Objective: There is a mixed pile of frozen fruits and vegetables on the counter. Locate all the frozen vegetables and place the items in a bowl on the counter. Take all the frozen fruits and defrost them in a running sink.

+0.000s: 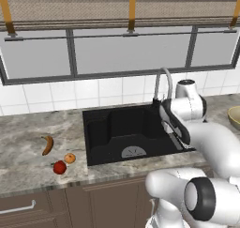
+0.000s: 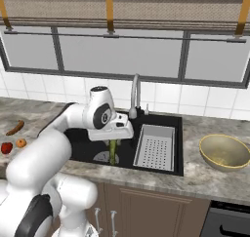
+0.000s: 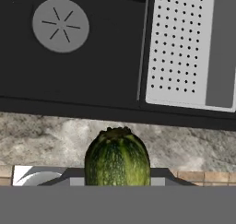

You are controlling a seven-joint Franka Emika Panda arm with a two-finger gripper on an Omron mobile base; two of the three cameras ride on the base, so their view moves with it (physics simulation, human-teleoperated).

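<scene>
Below the gripper (image 2: 113, 142) lies the black sink (image 2: 88, 143); it clamps the green vegetable (image 2: 113, 152), whose striped end (image 3: 117, 157) the hand view shows.

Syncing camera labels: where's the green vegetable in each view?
Left base view: I can't make it out; the arm covers that spot.
Right base view: green vegetable hangs upright under the gripper, over the sink.
Hand view: bottom centre, end-on.
Shared landmark: round grey drain.
</scene>
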